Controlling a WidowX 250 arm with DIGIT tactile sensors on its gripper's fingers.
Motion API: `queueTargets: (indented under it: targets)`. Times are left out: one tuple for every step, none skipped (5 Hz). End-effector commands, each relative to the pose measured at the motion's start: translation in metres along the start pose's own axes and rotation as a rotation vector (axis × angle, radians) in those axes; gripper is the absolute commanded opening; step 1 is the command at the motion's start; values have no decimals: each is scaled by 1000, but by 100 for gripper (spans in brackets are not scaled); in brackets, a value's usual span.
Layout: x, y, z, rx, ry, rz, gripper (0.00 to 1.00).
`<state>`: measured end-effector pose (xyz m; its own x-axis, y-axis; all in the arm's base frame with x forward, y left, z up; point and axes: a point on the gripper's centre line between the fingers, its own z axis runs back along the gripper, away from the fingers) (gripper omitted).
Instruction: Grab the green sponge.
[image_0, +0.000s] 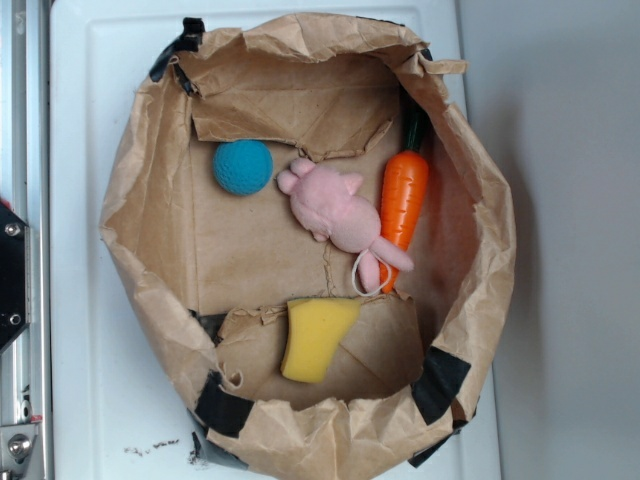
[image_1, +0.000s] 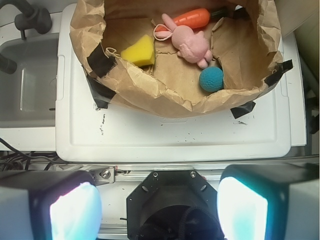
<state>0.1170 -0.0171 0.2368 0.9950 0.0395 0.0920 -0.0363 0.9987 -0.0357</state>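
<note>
The green sponge (image_0: 316, 338) is in fact a yellow foam wedge, lying at the near edge of the floor of a brown paper bag (image_0: 150, 220). In the wrist view the sponge (image_1: 138, 51) sits at the bag's upper left. My gripper (image_1: 159, 210) is open, its two pale pads wide apart at the bottom of the wrist view. It hangs over the robot's base, well outside the bag (image_1: 165, 97) and far from the sponge. Nothing is between its fingers. The exterior view does not show the gripper.
In the bag lie a pink plush toy (image_0: 340, 210), an orange carrot (image_0: 403, 196) and a teal ball (image_0: 242, 166). The bag's crumpled walls stand high all round. The bag rests on a white lid (image_1: 170, 137). A grey sink (image_1: 27, 85) is at left.
</note>
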Motion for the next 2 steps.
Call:
queueTargets:
  targets:
    - [0, 0, 0, 0, 0, 0, 100]
    - [49, -28, -1, -47, 16, 176, 100]
